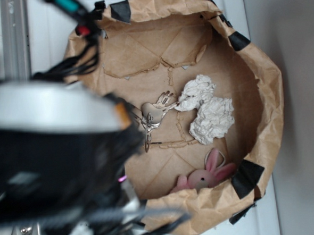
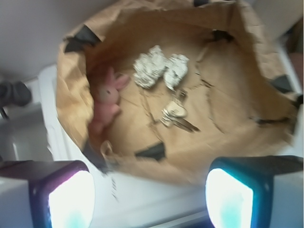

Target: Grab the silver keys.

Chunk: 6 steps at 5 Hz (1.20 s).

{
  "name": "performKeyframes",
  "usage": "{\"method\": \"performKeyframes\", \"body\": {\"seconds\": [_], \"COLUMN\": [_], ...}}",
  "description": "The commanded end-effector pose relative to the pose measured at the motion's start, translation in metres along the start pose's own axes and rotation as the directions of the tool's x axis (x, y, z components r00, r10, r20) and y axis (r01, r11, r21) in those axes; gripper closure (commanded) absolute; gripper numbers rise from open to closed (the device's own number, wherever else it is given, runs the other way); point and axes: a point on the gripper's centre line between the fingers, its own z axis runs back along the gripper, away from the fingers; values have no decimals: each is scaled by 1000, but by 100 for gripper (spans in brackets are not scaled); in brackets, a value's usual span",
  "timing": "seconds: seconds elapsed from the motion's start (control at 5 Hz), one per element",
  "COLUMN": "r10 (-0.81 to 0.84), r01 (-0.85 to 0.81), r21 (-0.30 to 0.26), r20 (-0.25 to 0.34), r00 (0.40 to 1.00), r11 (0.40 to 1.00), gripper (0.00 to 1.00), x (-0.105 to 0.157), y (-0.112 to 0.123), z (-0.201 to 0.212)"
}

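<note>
The silver keys (image 2: 175,116) lie mid-floor in the brown paper basin (image 2: 237,109), ahead of the wide-spread, empty hand (image 2: 149,197), blades fanning rightward and nearer.

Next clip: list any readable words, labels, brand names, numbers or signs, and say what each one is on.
None: no text is readable in either view.
The brown paper bin, black tape patches, crumpled paper wad, silver keys and pink plush bunny show no legible markings.
</note>
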Motion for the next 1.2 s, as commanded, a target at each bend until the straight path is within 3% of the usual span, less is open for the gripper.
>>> {"method": "performKeyframes", "body": {"seconds": [0.0, 0.2, 0.4, 0.8, 1.0], "r10": [392, 495, 516, 515, 491], "r01": [-383, -485, -508, -512, -489], "r21": [-118, -111, -116, -56, -68], "r20": [68, 99, 50, 57, 27], "r00": [917, 863, 855, 855, 871], "r11": [916, 868, 854, 857, 870], "gripper": [0, 0, 0, 0, 0], "x": [32, 32, 27, 14, 8], "y": [32, 40, 55, 83, 84], "z": [-17, -35, -59, -101, -114]}}
